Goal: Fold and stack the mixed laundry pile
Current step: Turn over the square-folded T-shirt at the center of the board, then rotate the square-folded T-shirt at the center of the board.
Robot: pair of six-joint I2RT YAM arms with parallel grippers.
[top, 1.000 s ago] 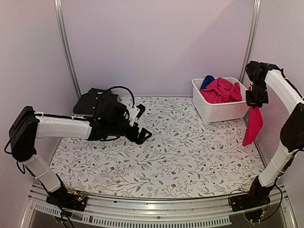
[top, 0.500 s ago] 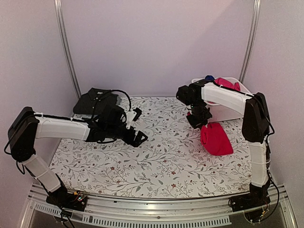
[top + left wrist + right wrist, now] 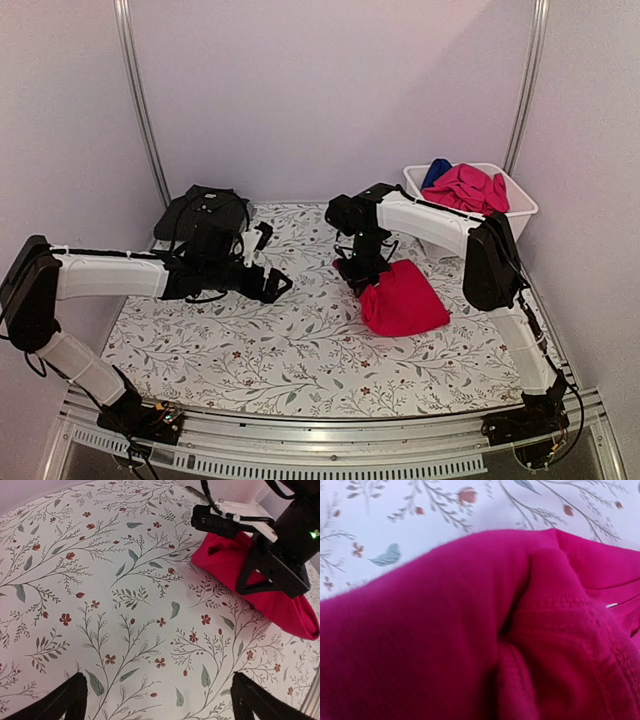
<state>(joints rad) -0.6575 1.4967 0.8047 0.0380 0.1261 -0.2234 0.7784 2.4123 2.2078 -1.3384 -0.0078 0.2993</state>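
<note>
Colours on the flowery cloth [image 3: 300, 345]
The tee [image 3: 405, 300] is red, the polo [image 3: 200, 212] dark grey, the tub [image 3: 522, 203] white.

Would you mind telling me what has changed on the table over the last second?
The right gripper, shut on the red tee, swung it from mid-air beside the tub leftward and down onto the middle of the cloth, where it now lies bunched. The left gripper drew back slightly to the left, open as before. The polo and the tub's contents stayed put.
</note>
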